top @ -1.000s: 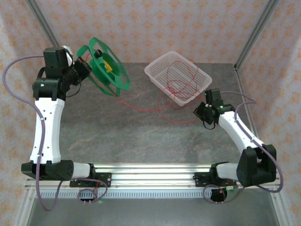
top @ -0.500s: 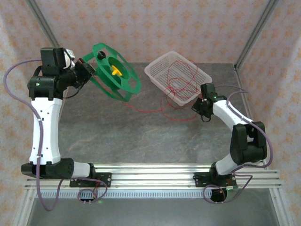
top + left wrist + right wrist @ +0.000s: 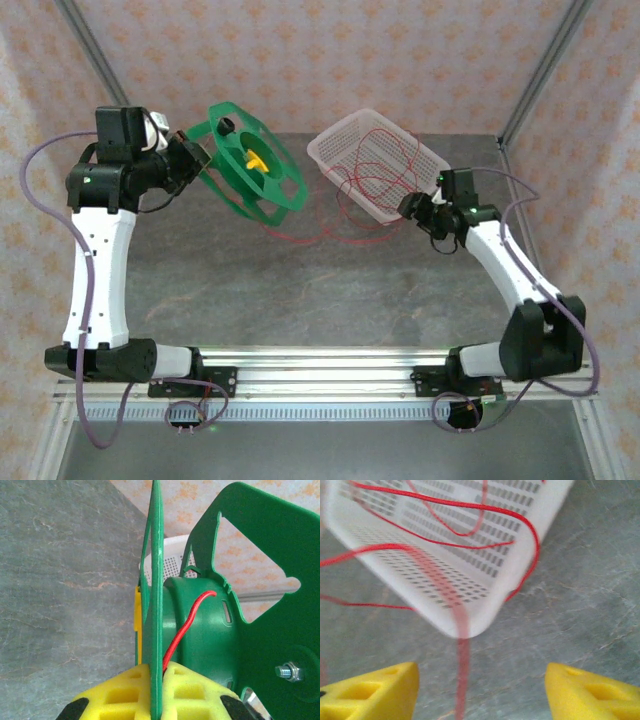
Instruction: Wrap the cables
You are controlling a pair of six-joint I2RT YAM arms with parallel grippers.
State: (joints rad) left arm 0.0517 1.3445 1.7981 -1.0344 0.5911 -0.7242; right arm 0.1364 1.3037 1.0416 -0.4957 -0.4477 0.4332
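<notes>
Clearly, your left gripper pinches one flange of the green cable reel, its yellow pads pressed on either side of that flange, so the reel hangs off the table with its hub free to take wire. The red wire runs off the hub, trails across the table and ends in loose loops inside the white perforated basket. Your right gripper sits at the basket's near corner with its fingers spread wide, probably as a guide: a blurred strand passes between them, and you cannot tell whether it touches either pad. The flanges leave in view how little wire is wound.
</notes>
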